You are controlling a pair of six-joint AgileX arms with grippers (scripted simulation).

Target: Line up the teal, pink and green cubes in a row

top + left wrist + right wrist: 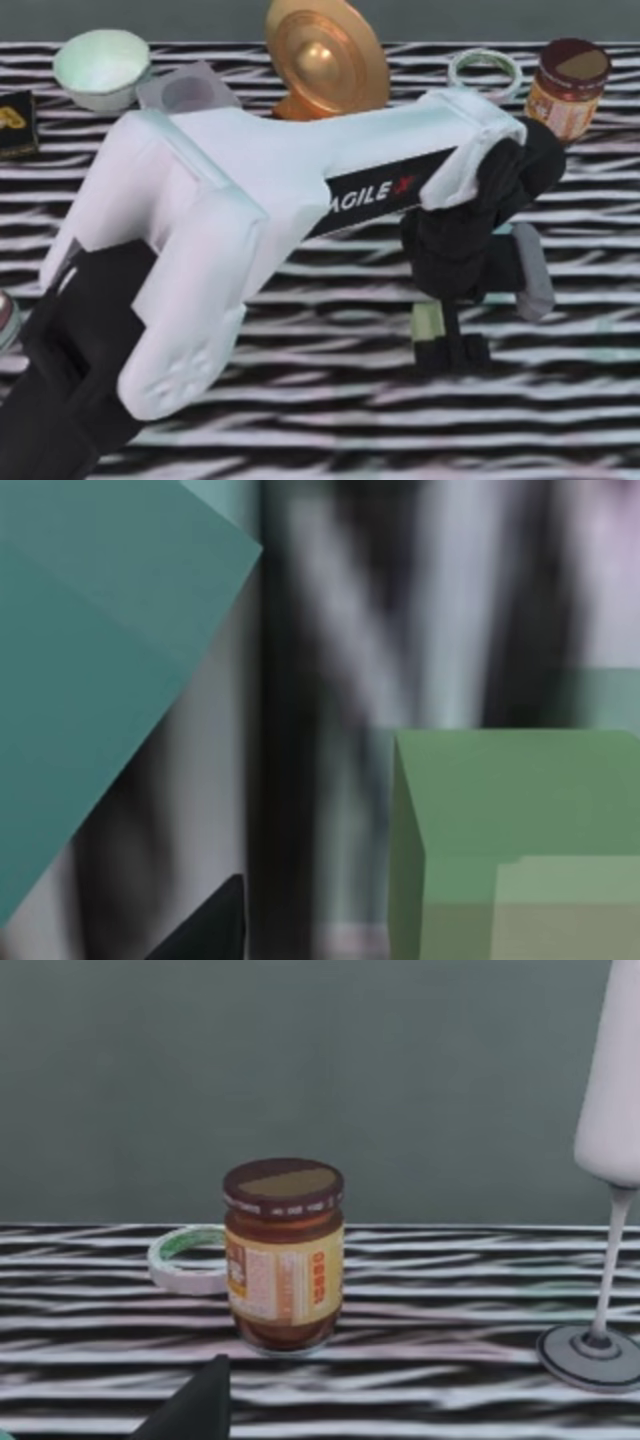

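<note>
Jar point(567, 85) and tape ring point(485, 70) behind left gripper point(450, 345)

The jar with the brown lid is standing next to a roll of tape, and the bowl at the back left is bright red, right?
Not quite. The jar does stand beside the tape roll, but the bowl at the back left is pale mint-white, not red. The top view shows it.

"AGILEX" lettering on the left arm point(372, 194), jar label unreadable
</note>
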